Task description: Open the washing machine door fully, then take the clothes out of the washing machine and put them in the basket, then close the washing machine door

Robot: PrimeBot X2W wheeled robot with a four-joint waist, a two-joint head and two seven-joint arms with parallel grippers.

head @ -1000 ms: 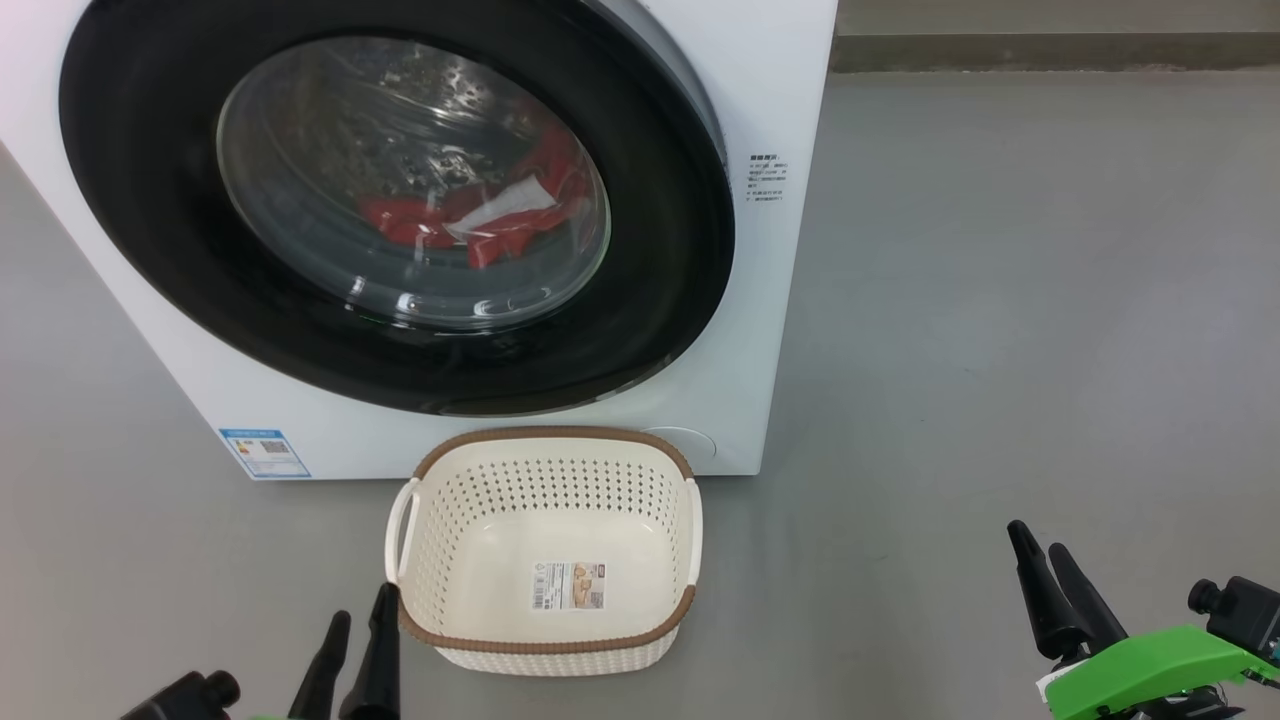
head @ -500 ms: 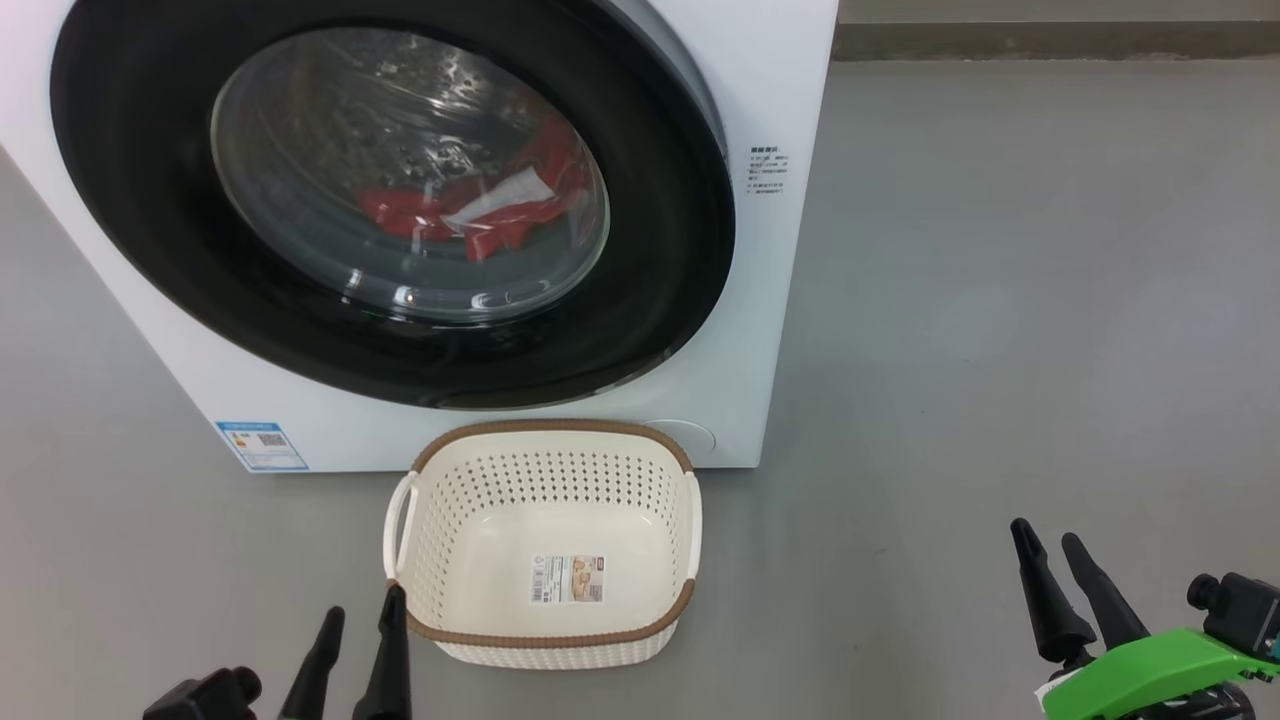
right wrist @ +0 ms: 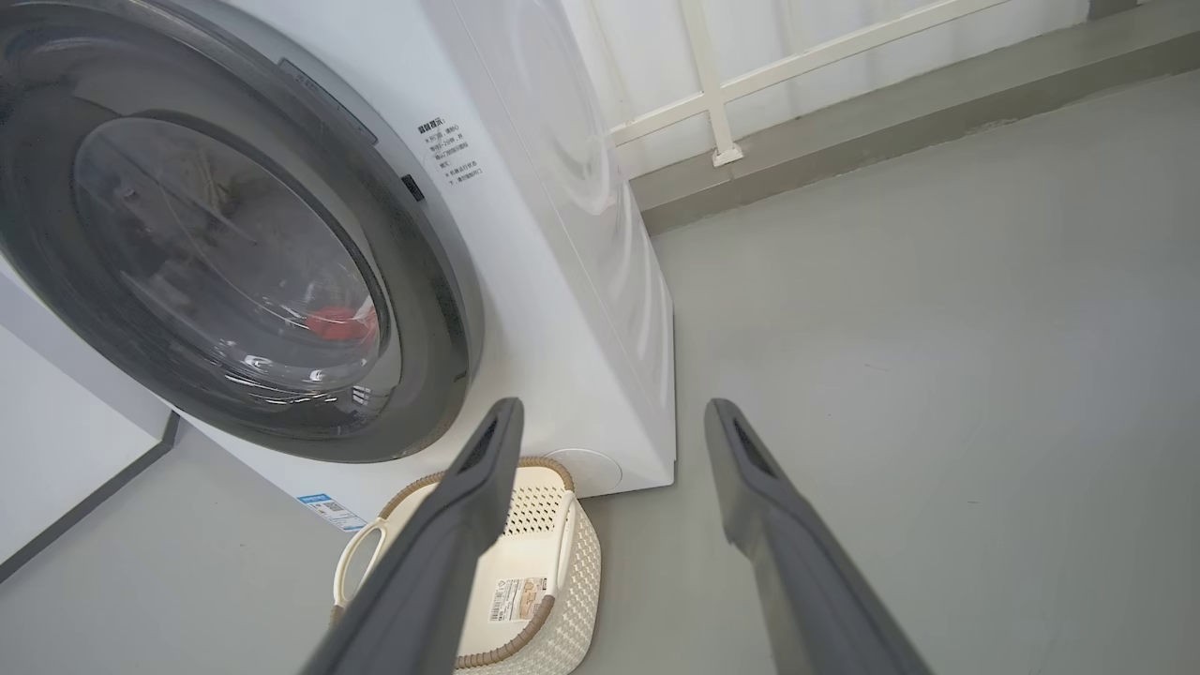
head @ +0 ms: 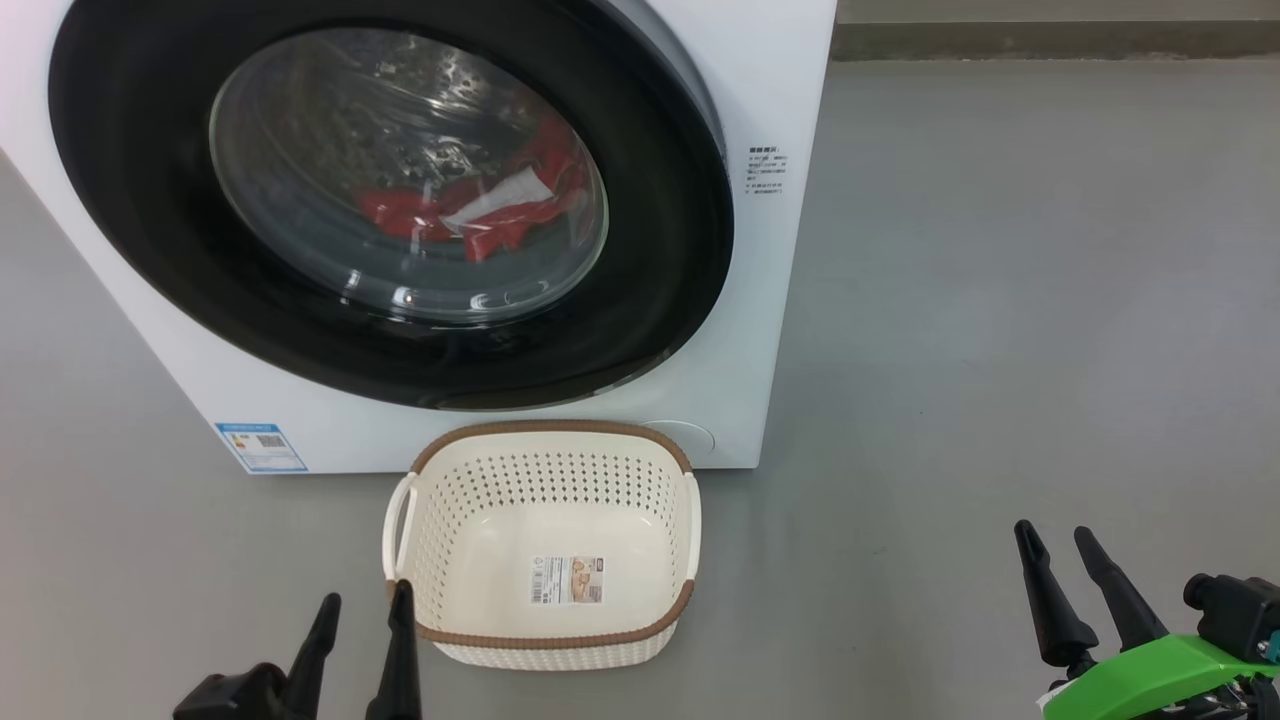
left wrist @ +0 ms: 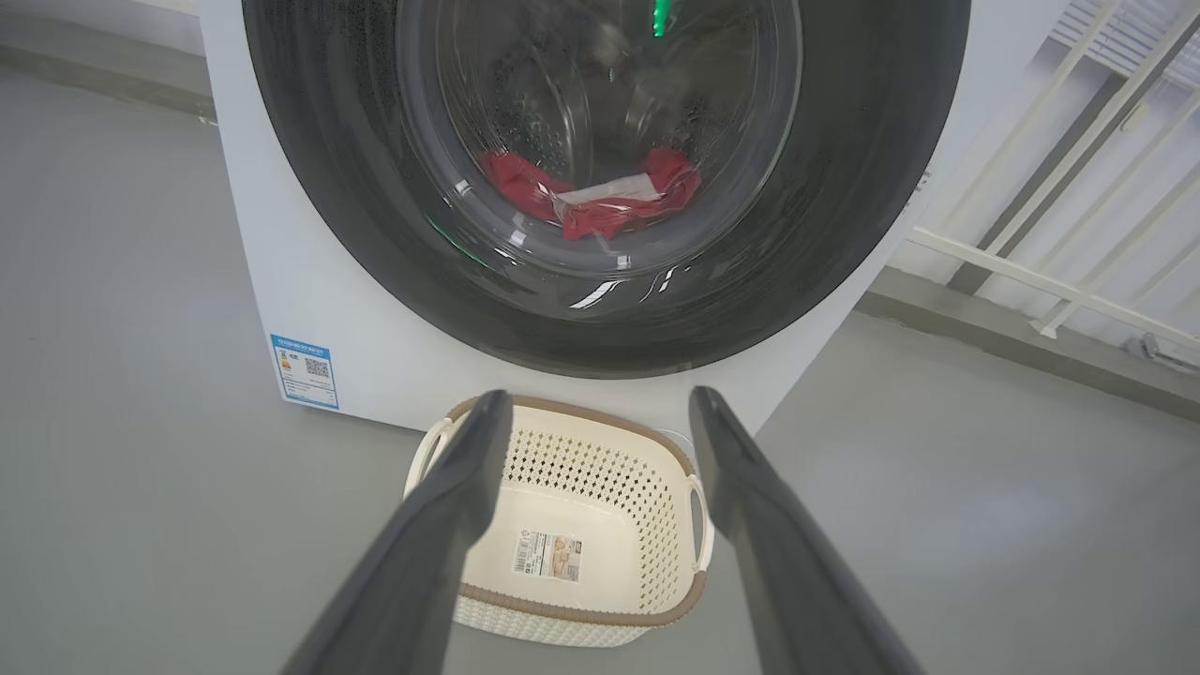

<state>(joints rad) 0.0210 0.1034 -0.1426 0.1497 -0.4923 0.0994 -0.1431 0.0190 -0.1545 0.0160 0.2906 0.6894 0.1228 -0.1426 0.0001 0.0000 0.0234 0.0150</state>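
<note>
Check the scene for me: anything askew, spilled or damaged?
Nothing stands out. The clothes lie behind the glass of the washing machine door, the basket stands upright and empty before it, and no spill shows on the floor.

You can read nothing: the print on the washing machine, its blue label and the sticker in the basket are too small

We see plain matte grey floor on every side, with a few faint scuffs. A low darker kerb runs along its far edge. A white railing has its post foot on that kerb. The right wrist view's lower left shows a white panel with dark skirting.
</note>
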